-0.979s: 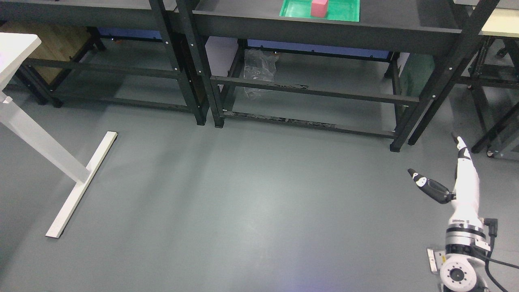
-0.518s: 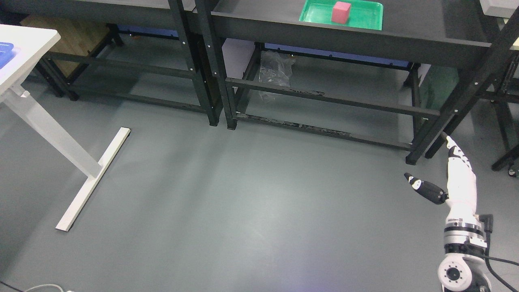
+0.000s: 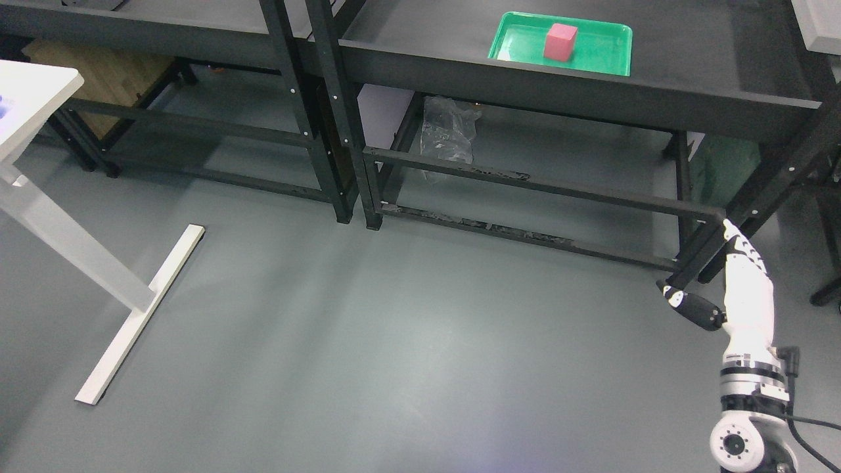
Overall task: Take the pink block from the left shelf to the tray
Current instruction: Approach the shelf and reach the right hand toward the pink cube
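A pink block (image 3: pixel 560 41) stands inside a green tray (image 3: pixel 604 52) on the dark shelf top (image 3: pixel 709 66) at the upper right of the head view. My right hand (image 3: pixel 706 276) hangs low at the lower right, far below the shelf, with straight fingers (image 3: pixel 742 253) and thumb spread out, holding nothing. It is well apart from the block and tray. The left arm is out of sight.
Two black metal shelf racks (image 3: pixel 328 125) stand side by side across the top. A crumpled clear plastic bag (image 3: pixel 447 128) lies under the right rack. A white table with a long foot (image 3: pixel 131 322) stands at the left. Grey floor fills the middle.
The whole picture has shifted: the camera moved, so the shelf, tray and block now sit lower and further right. My right hand keeps about the same spot and stays open.
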